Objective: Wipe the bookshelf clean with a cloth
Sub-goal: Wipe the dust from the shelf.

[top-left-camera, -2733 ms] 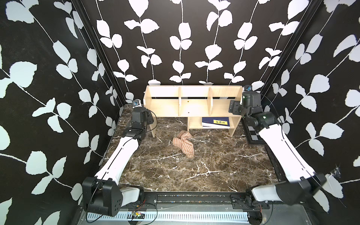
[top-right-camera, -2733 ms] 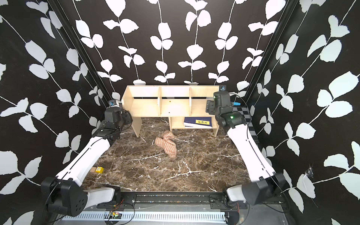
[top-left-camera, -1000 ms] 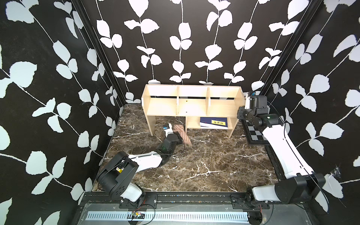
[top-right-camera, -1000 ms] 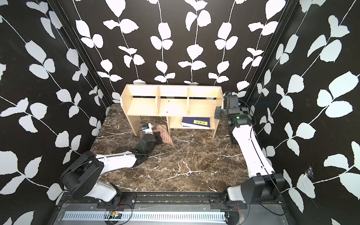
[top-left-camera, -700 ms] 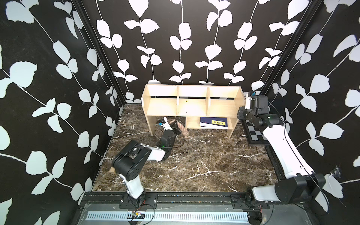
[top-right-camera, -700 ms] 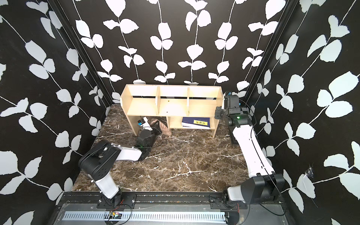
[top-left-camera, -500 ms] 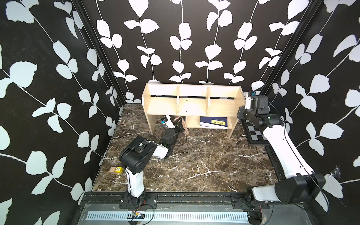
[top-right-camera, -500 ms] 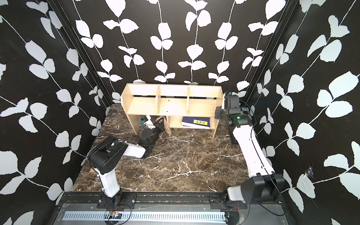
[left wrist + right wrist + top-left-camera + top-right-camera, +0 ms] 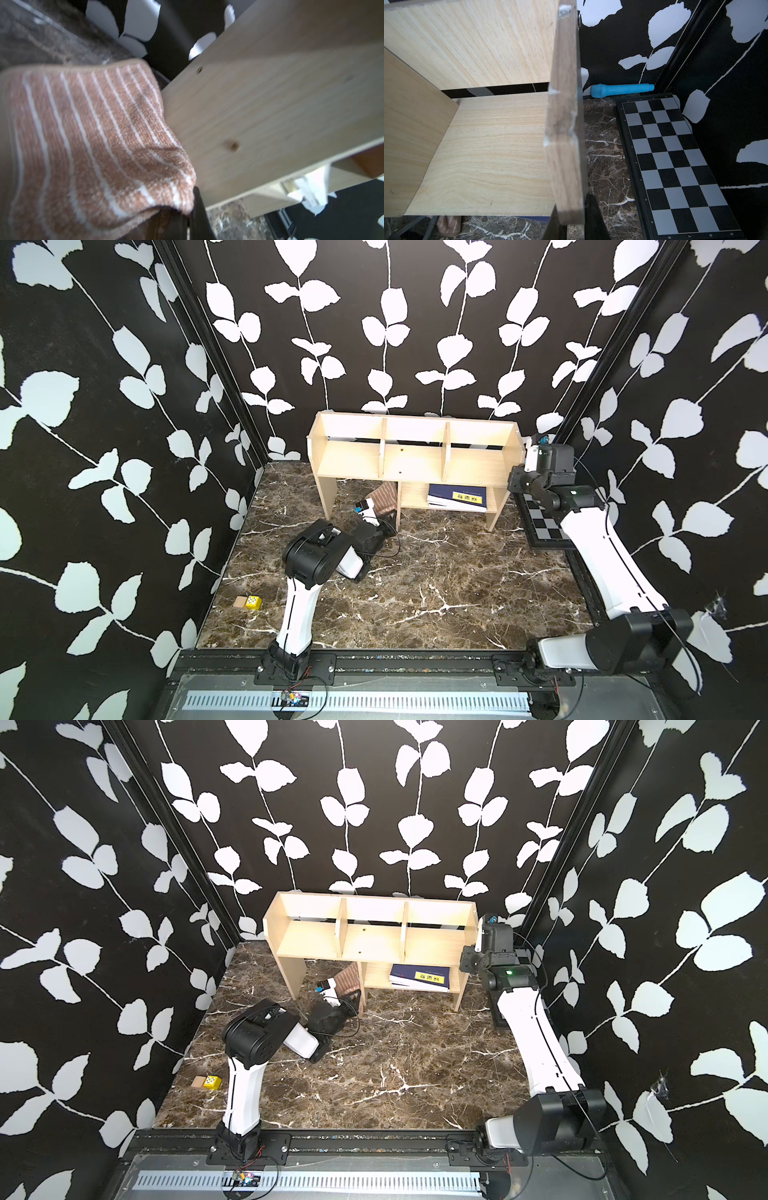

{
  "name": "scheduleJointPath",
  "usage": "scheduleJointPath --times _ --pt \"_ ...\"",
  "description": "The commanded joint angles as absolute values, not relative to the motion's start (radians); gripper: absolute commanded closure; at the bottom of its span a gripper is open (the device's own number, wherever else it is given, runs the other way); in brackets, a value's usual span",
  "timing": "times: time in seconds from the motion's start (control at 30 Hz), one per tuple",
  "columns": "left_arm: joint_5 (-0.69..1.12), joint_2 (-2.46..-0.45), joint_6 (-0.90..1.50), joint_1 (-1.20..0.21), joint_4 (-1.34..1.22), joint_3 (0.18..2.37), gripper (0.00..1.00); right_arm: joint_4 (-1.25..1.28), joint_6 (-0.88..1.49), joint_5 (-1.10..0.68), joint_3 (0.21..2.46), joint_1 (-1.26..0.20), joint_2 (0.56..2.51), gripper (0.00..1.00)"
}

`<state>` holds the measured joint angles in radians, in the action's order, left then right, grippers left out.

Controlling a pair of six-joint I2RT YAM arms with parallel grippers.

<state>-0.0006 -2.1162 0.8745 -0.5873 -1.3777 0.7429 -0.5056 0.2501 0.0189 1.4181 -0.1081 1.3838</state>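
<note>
1. Your bookshelf (image 9: 415, 464) (image 9: 374, 940) stands at 12 o'clock on the marble table (image 9: 436, 593), back to the wall.
2. Its small lower shelf holds one dark blue book (image 9: 457, 495) (image 9: 419, 975) with a yellow label, lying flat.
3. Your left gripper (image 9: 385, 512) (image 9: 182, 214) is closed tight on the cloth (image 9: 384, 495) (image 9: 348, 979). A corner is pinched between the fingers and the rest fans out.
4. The cloth sits in the open leg space under the upper compartments, at 9 o'clock of the lower shelf. In the left wrist view the cloth (image 9: 83, 135) meets a wood panel (image 9: 270, 104).
5. Your right gripper (image 9: 515, 481) (image 9: 571, 220) is nearly closed, clamped on the shelf's 3 o'clock end panel (image 9: 564, 124), one finger on each face.
6. A chequered board (image 9: 544, 526) (image 9: 675, 166) lies flat at 3 o'clock, just beside the shelf.
7. A blue microphone (image 9: 620, 90) lies against the wall behind the board.
8. A yellow block (image 9: 252, 603) and a tan block (image 9: 240, 602) touch at 8 o'clock.
</note>
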Motion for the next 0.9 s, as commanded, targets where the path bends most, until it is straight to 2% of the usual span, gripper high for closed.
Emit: scheduleJointPath --times 0.0,0.23,0.5,0.77,0.87 --pt "0.099 -2.055 0.844 -0.616 -1.402 0.747 1.0 -0.529 0.357 -0.088 1.389 -0.104 1.398 1.0" --pt "0.038 -1.867 0.631 -0.64 -1.349 0.755 1.0 -0.535 0.363 -0.086 1.404 -0.103 1.396 1.0" --pt "0.065 -1.828 0.469 -0.66 -1.402 0.807 1.0 -0.534 0.365 -0.104 1.407 -0.101 1.399 1.0" --pt "-0.097 -1.856 0.392 -0.67 -1.392 0.76 1.0 -0.524 0.357 -0.124 1.385 -0.1 1.39 1.0" --pt "-0.227 -1.856 0.387 -0.675 -1.37 0.7 1.0 -0.513 0.355 -0.133 1.374 -0.1 1.382 1.0"
